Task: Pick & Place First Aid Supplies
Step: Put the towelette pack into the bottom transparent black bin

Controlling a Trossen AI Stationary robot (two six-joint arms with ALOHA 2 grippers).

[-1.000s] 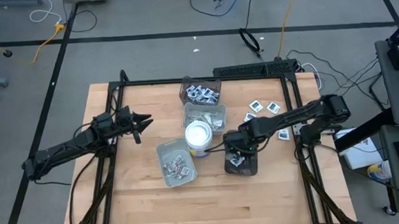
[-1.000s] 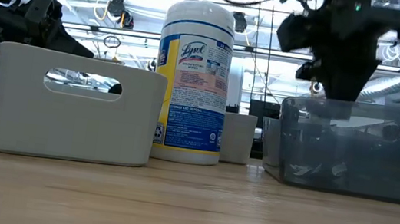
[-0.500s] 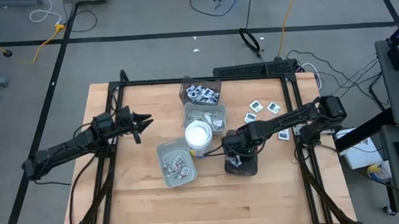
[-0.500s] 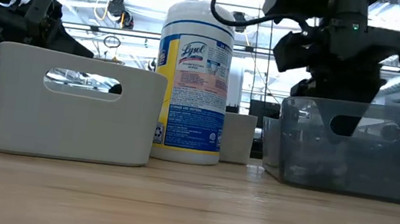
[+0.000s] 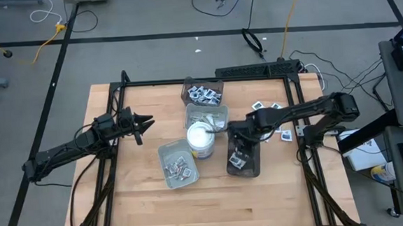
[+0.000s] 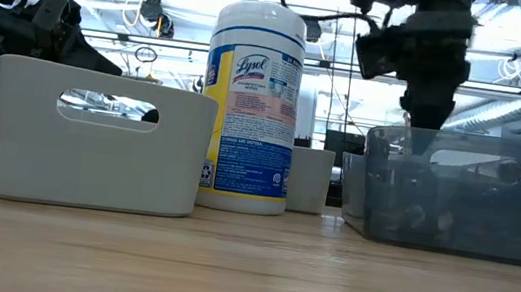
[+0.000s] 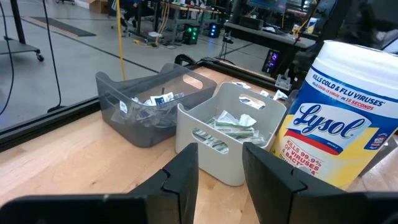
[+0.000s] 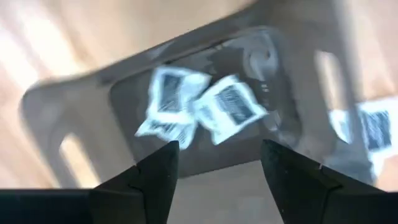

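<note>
First aid packets (image 8: pixel 199 109): square white packets with dark print lie on the floor of the dark translucent tray (image 5: pixel 244 163) near the worktop's right side; more square ones lie loose on the worktop (image 5: pixel 144 200) by the right rail (image 5: pixel 266 109).
Other trays: a dark tray (image 5: pixel 203 93) at the far edge holds more packets; a pale tray (image 5: pixel 207 118) just in front of it holds narrow pale green strips; a grey tray (image 5: pixel 178 164) nearer the front holds further packets.
Right tool (image 5: pixel 237 153): above the dark translucent tray, fingers spread apart with nothing between them.
Left tool (image 5: pixel 145 123): hangs over the worktop's left part, well apart from the trays; fingers partly apart, holding nothing.
In the way: a Lysol wipes tub (image 5: pixel 201 139) stands upright between the pale and grey trays, just beside the dark translucent tray.
</note>
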